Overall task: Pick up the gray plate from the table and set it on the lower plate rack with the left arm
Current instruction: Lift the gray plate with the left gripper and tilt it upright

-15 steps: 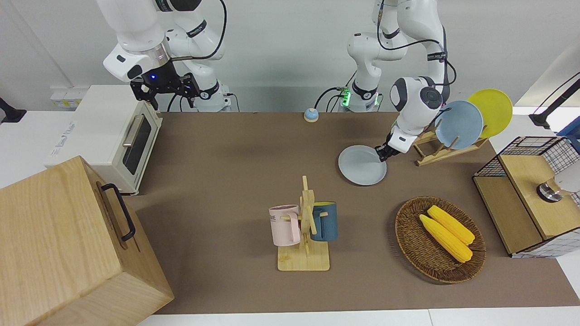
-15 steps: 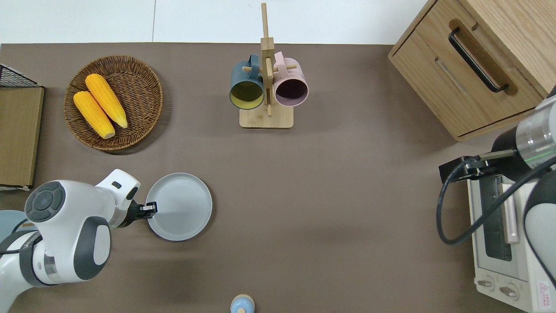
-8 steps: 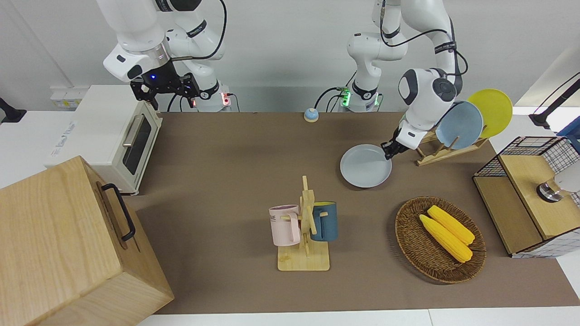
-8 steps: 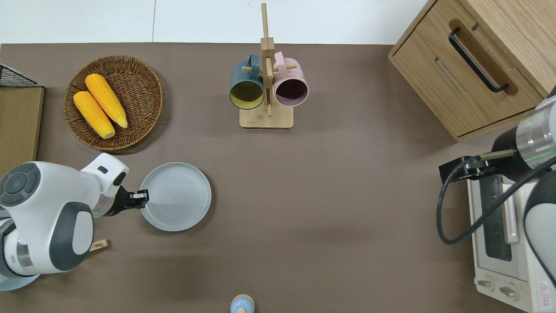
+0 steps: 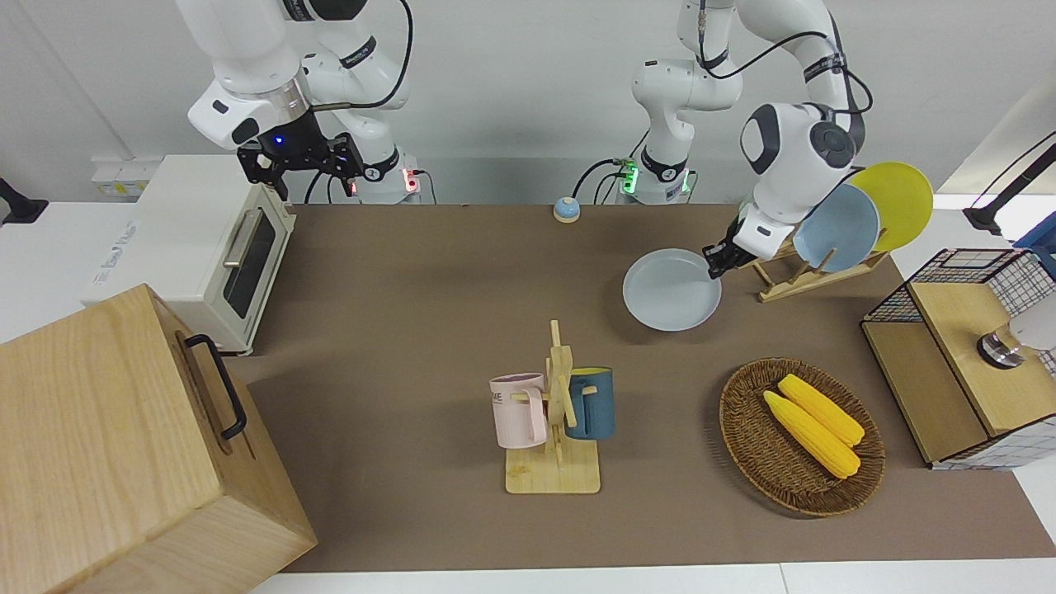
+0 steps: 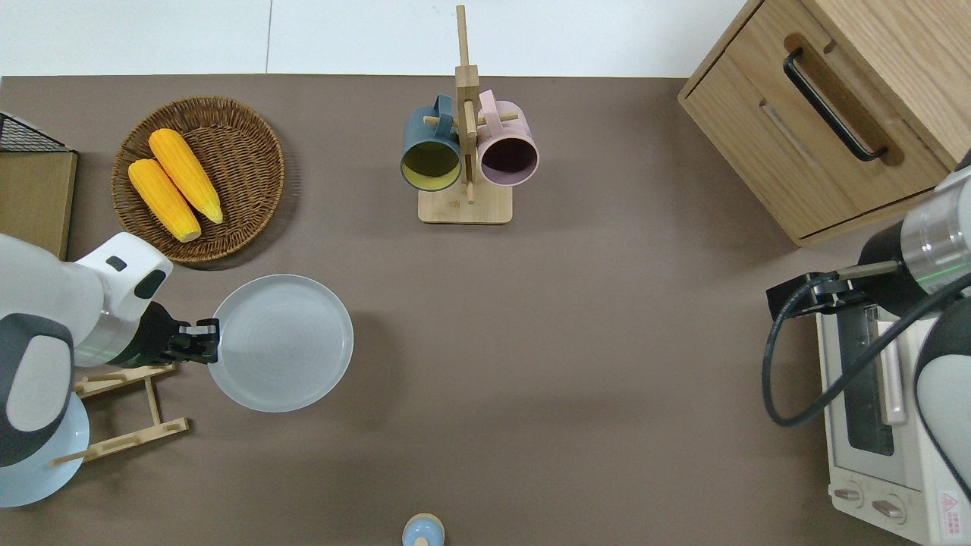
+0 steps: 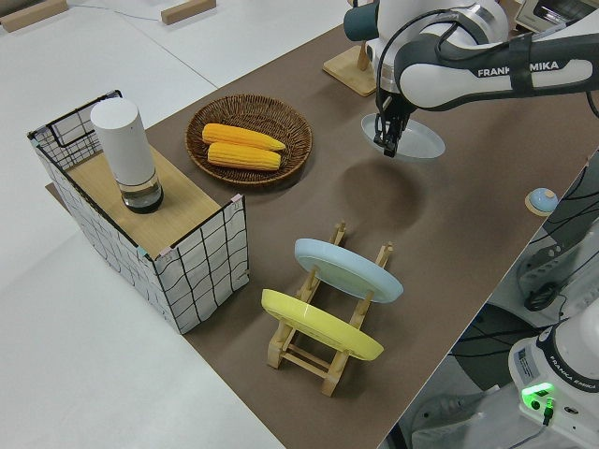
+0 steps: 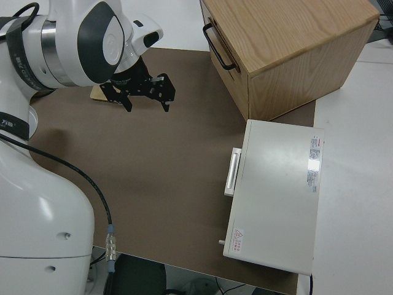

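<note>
Above the table (image 6: pixel 576 364), lifted clear of the brown mat, the gray plate (image 6: pixel 281 343) hangs roughly level with its shadow lying on the mat beneath it. The left gripper (image 6: pixel 203 342) is clamped on the plate's rim at the edge toward the left arm's end of the table (the side view shows the fingers (image 7: pixel 387 142) pinching that edge from above and below). Just beside the gripper, toward the left arm's end, the plate rack (image 6: pixel 121 409) stands on the mat, and its slanted slots already carry a blue plate (image 5: pixel 835 228) and a yellow plate (image 5: pixel 895 203), the blue one in the slot closer to the gripper. Farther from the robots than the held plate sits a wicker basket (image 6: pixel 243 136) with two corn cobs (image 6: pixel 174 184) in it. Toward the middle of the table, a wooden mug stand (image 6: pixel 464 205) bears a dark blue mug (image 6: pixel 431 148) and a pink mug (image 6: pixel 507 149). The right arm is parked, its gripper (image 5: pixel 301 157) with fingers spread and nothing between them.
</note>
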Controlling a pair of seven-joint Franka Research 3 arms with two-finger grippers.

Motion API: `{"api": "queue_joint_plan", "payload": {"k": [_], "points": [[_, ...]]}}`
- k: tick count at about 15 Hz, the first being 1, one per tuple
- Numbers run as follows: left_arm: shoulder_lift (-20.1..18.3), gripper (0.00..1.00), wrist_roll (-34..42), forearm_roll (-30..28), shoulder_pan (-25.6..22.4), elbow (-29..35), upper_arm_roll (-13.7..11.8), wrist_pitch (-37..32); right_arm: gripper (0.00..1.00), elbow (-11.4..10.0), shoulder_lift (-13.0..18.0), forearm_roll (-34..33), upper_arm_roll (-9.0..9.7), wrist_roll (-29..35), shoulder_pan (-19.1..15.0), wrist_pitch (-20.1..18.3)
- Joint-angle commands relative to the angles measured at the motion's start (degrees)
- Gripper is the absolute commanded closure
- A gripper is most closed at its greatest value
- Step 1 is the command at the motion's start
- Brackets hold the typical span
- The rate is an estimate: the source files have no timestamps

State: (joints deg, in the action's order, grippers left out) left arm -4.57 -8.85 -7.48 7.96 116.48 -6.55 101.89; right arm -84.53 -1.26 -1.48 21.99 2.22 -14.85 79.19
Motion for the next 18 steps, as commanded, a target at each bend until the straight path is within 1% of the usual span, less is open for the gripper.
{"api": "queue_joint_plan", "payload": {"k": [1, 4, 7, 8, 9, 10, 12, 13, 15, 18], "points": [[-0.8, 1.0, -0.6, 0.5, 0.4, -6.0, -1.1, -8.5, 0.017, 0.4, 0.1, -0.4, 1.21, 0.7, -1.3, -0.6], [-1.1, 1.0, -0.5, 3.1, 0.4, -8.1, -1.1, -9.7, 0.017, 0.4, 0.2, -0.4, 1.21, 0.7, -1.3, -0.6], [-1.5, 1.0, -0.5, 3.4, 0.4, -8.1, -1.1, -9.9, 0.017, 0.4, 0.1, -0.4, 1.21, 0.7, -1.3, -0.6], [-1.6, 1.0, -0.6, 5.5, 0.4, -8.2, -1.1, -9.9, 0.017, 0.4, 0.1, -0.4, 1.13, 0.7, -1.3, -0.6], [-1.6, 1.0, -0.6, 10.1, 0.5, -8.1, -0.6, -10.7, 0.017, 0.4, 0.1, -0.4, 1.13, 0.7, -1.3, -0.7], [-1.6, 1.0, -0.6, 13.3, 0.5, -8.2, -0.4, -11.5, 0.017, 0.4, 0.1, -0.4, 1.21, 0.7, -1.3, -0.6], [-1.6, 1.0, -0.6, 17.8, 0.6, -8.1, -0.2, -13.2, 0.017, 0.4, 0.1, -0.4, 1.21, 0.7, -1.3, -0.6], [-1.8, 1.0, -0.6, 21.1, 0.5, -8.2, -0.1, -14.8, 0.017, 0.4, 0.1, -0.4, 1.21, 0.7, -1.3, -0.6], [-2.0, 1.0, -0.7, 28.3, 0.7, -8.2, 1.3, -16.6, 0.017, 0.4, 0.1, -0.4, 1.21, 0.7, -1.3, -0.6], [-2.0, 1.0, -2.7, 35.5, 0.7, -8.2, 2.3, -19.8, 0.017, 0.4, 0.2, -0.4, 1.21, 0.7, -1.3, -0.6]]}}
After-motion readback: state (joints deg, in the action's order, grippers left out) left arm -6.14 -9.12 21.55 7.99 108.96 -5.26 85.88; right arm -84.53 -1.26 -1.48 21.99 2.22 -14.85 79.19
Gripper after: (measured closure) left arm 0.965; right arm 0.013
